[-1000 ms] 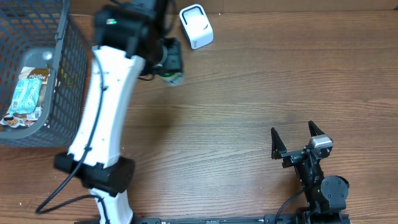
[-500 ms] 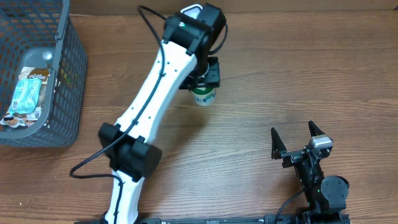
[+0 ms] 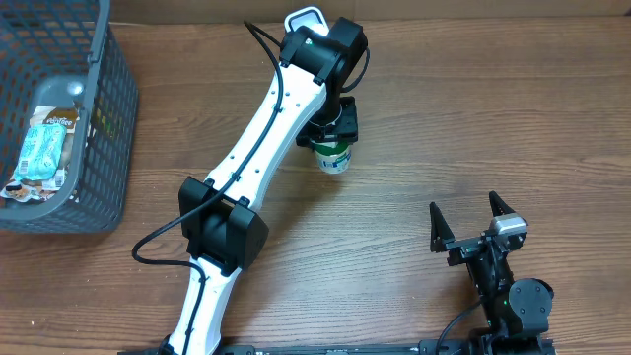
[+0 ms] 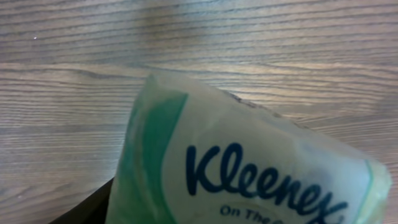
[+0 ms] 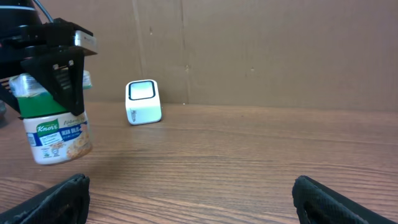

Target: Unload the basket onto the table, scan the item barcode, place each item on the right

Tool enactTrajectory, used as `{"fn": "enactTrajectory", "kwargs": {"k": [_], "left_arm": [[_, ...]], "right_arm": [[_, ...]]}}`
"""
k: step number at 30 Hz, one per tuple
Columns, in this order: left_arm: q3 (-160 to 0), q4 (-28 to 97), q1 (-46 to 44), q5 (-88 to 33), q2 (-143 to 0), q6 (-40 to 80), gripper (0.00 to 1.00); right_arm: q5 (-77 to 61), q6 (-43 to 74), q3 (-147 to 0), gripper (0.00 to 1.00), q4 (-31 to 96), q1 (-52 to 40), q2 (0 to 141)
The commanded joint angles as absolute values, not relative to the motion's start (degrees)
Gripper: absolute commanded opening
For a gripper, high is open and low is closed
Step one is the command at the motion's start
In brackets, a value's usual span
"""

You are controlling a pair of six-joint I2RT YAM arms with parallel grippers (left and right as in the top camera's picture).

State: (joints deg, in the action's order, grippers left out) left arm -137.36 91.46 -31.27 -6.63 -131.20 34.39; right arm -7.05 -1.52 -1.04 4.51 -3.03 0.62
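My left gripper [image 3: 333, 128] is shut on the item [image 3: 333, 156] and holds it above the table, just below and right of the white barcode scanner [image 3: 306, 20]. Seen from the right wrist, the item [image 5: 56, 134] looks like a white Knorr cup with a green top, hanging from the left gripper [image 5: 53, 74], and the scanner [image 5: 143, 102] stands to its right. The left wrist view is filled by a pale green Kleenex wrapper [image 4: 249, 168], so no barcode shows. My right gripper [image 3: 473, 219] rests open near the front right edge, its fingers [image 5: 62, 196] wide apart over bare wood.
A dark wire basket [image 3: 104, 118] stands at the far left with snack packets [image 3: 44, 148] inside. A cardboard wall [image 5: 261, 50] runs behind the scanner. The left arm [image 3: 256, 138] stretches diagonally across the middle of the table.
The left arm has swung right, from beside the basket to in front of the scanner, carrying the item. The right arm has not moved.
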Motion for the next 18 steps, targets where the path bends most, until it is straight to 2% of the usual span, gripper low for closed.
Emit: {"fn": "enactTrajectory", "kwargs": {"k": [1, 18], "left_arm": [[-137.99, 90.45, -32.69, -6.83, -131.15, 36.29, 0.09], [-137.99, 88.18, -41.47, 5.89, -131.15, 49.58, 0.18]], "right_arm": [[-6.5, -1.76, -0.47, 1.0, 4.25, -2.87, 0.16], [-6.5, -1.76, -0.47, 1.0, 4.25, -2.87, 0.16]]}}
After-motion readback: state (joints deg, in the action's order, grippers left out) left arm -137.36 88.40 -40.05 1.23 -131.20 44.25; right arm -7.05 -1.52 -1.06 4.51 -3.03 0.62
